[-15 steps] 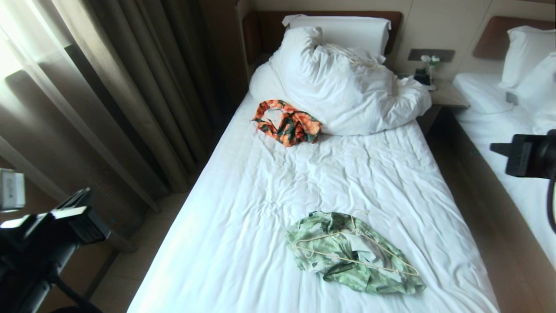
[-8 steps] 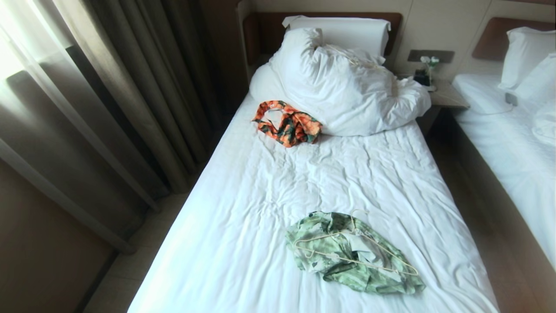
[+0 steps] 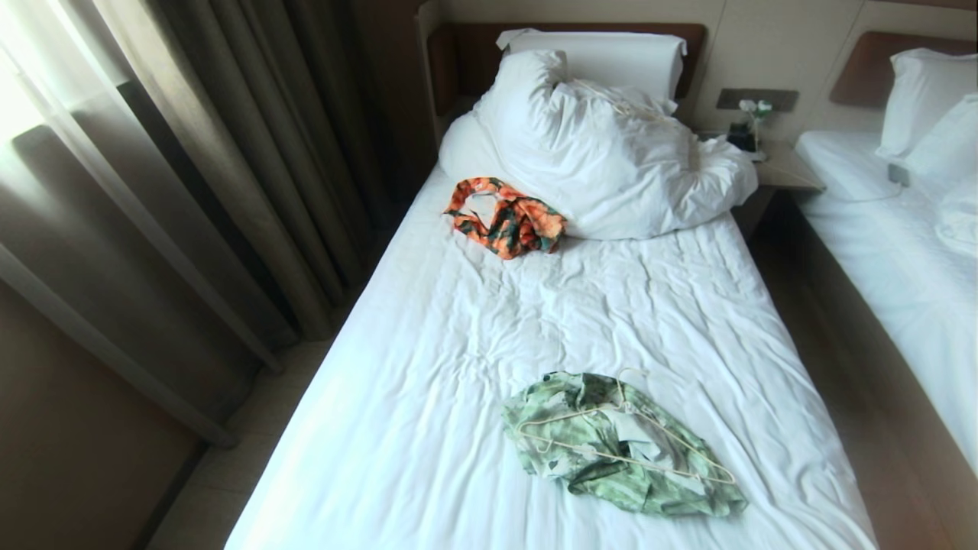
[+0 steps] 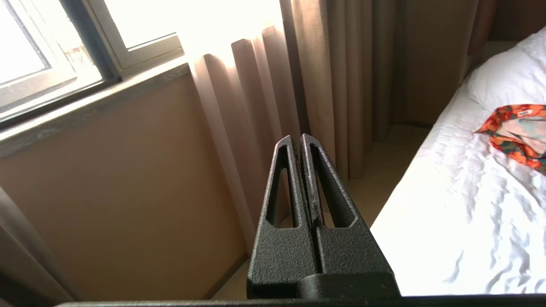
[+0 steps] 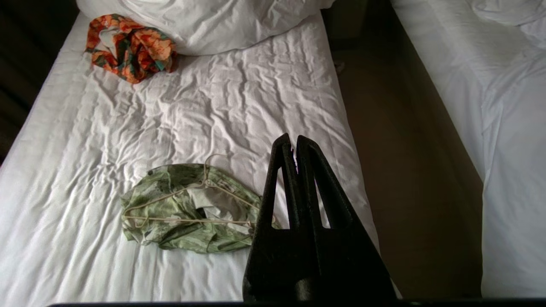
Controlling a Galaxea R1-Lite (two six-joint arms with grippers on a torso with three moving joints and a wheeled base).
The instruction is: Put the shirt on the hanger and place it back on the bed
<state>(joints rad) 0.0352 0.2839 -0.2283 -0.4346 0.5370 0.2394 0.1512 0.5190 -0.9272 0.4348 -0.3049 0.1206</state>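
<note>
The light green floral shirt (image 3: 620,451) (image 5: 187,209) lies crumpled near the foot of the bed (image 3: 535,321), with the thin cream hanger (image 3: 611,451) (image 5: 187,204) lying on top of it. Neither arm shows in the head view. In the right wrist view my right gripper (image 5: 294,143) is shut and empty, held well above the bed, to the right of the shirt. In the left wrist view my left gripper (image 4: 296,138) is shut and empty, off the bed's left side, pointing toward the curtains.
An orange-and-dark-green garment (image 3: 506,217) lies by the bunched-up white duvet (image 3: 603,145). Curtains (image 3: 191,168) and a window wall run along the left. A dark gap with a nightstand (image 3: 779,164) separates a second white bed (image 3: 909,252) on the right.
Both arms, seen at the left and right edges a second ago, have pulled out of the head view. The shirt and hanger have not moved.
</note>
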